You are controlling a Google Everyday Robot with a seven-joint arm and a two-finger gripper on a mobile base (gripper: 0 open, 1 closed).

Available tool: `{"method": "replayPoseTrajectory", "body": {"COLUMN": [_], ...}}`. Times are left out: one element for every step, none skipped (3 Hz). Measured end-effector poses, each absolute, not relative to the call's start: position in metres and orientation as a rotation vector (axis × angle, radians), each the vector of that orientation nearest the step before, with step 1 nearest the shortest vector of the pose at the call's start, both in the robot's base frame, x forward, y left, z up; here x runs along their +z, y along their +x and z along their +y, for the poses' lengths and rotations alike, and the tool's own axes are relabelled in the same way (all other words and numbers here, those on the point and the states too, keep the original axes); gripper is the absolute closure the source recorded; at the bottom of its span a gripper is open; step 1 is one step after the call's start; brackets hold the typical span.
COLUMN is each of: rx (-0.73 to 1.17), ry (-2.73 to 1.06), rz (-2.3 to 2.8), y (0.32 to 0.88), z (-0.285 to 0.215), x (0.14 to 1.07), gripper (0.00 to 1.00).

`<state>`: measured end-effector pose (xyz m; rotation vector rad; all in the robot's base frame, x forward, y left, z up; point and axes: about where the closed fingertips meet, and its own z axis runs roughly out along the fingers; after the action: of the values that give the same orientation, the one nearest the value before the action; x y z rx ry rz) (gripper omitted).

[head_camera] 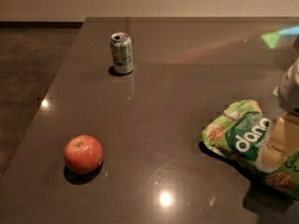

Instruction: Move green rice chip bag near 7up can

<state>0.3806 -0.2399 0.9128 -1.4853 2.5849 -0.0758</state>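
The green rice chip bag (238,136) lies flat at the right of the dark table, light green with a dark green patch and white lettering. The 7up can (122,53) stands upright at the far left-centre of the table, well away from the bag. My gripper (276,146) comes in from the right edge and is above the right part of the bag; one pale tan finger (275,143) shows against the bag's surface.
A red-orange apple (83,154) sits at the near left of the table (177,97). The table's left edge runs diagonally from the back to the near left, with brown floor (28,78) beyond it.
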Motion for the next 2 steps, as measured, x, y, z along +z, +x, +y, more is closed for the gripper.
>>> {"method": "replayPoseTrajectory", "body": {"rx": [-0.082, -0.097], "ry": [-1.416, -1.357], "rz": [2.636, 2.663], "y": [0.371, 0.369], "z": [-0.247, -0.254], "x": [0.894, 0.881], "gripper": [0.0, 0.0]}}
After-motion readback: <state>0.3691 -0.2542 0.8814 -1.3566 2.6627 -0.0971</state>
